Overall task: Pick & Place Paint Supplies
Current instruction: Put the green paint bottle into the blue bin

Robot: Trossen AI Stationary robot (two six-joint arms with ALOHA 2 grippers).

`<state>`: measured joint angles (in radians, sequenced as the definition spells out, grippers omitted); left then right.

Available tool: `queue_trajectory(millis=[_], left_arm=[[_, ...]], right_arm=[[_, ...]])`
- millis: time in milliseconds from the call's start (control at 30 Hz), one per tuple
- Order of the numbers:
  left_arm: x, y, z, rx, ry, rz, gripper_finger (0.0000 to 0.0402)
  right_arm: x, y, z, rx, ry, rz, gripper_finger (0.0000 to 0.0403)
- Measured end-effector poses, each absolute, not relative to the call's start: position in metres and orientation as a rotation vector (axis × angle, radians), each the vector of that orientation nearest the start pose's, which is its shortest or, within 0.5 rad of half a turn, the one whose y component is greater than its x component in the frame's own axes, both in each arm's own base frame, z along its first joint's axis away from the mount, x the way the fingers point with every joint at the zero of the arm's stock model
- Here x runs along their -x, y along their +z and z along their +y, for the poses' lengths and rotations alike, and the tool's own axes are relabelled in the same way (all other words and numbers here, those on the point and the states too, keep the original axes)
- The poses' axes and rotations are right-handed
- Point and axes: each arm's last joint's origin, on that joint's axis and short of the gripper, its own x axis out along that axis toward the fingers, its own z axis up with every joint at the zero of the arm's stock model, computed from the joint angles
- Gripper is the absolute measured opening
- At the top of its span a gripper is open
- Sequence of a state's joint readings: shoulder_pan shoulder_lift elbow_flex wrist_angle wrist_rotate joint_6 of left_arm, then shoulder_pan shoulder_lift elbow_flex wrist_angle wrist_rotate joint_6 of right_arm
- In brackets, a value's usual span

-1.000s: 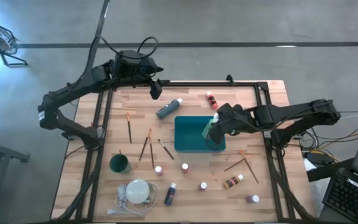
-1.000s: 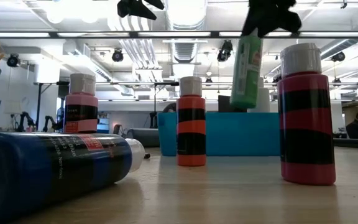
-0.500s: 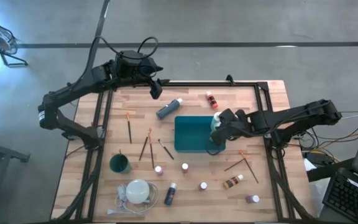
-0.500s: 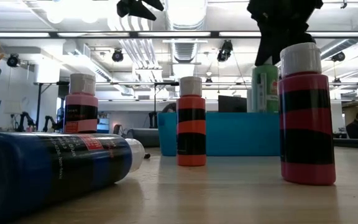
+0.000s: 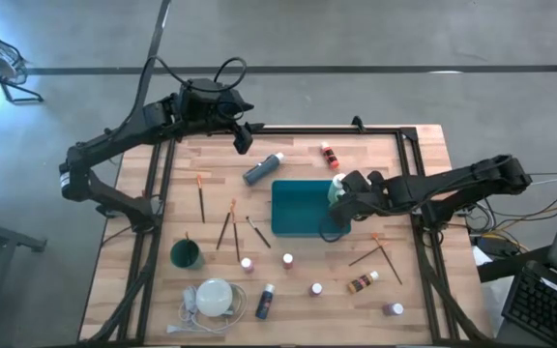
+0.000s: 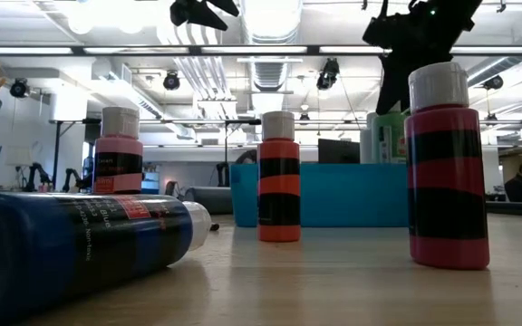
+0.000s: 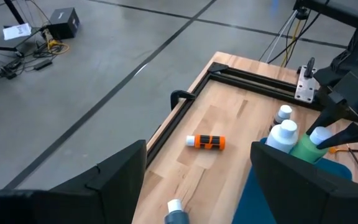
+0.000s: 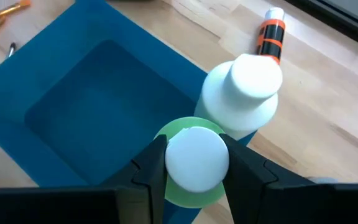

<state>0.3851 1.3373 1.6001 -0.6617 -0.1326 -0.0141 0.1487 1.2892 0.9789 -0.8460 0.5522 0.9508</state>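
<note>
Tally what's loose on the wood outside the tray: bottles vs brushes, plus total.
Paint bottles: 9
Brushes: 6
Total: 15
Not counted: green bottle in the right gripper at the tray, pale bottle beside it.

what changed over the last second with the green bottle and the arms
The right gripper, shut on the green bottle, lowered it into the teal tray, setting it beside a pale bottle already there. It has not let go. The left gripper stayed open above the table's far edge; the other bottles and brushes lie unmoved.
</note>
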Motion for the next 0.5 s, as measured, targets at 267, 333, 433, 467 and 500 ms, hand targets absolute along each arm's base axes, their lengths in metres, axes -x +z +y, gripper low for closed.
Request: queue_trajectory(millis=[267,333,433,467,500], left_arm=[[-0.2477,0.4444,0.1045,0.077,0.515,0.394,0.0291],[-0.2477,0.4444,0.1045,0.079,0.516,0.393,0.0291],[-0.2477,0.4445,0.1045,0.079,0.516,0.393,0.0291],[-0.2478,0.4444,0.1045,0.080,0.516,0.393,0.0291],[-0.2477,0.4444,0.1045,0.080,0.516,0.393,0.0291]], right_arm=[[-0.2343,0.2473,0.0169,-0.443,-0.831,0.812,0.0114],[-0.2345,0.2465,0.0169,-0.442,-0.831,0.808,0.0114],[-0.2346,0.2462,0.0169,-0.441,-0.831,0.807,0.0114],[-0.2346,0.2461,0.0169,-0.441,-0.830,0.807,0.0114],[-0.2346,0.2461,0.0169,-0.440,-0.830,0.806,0.0114]])
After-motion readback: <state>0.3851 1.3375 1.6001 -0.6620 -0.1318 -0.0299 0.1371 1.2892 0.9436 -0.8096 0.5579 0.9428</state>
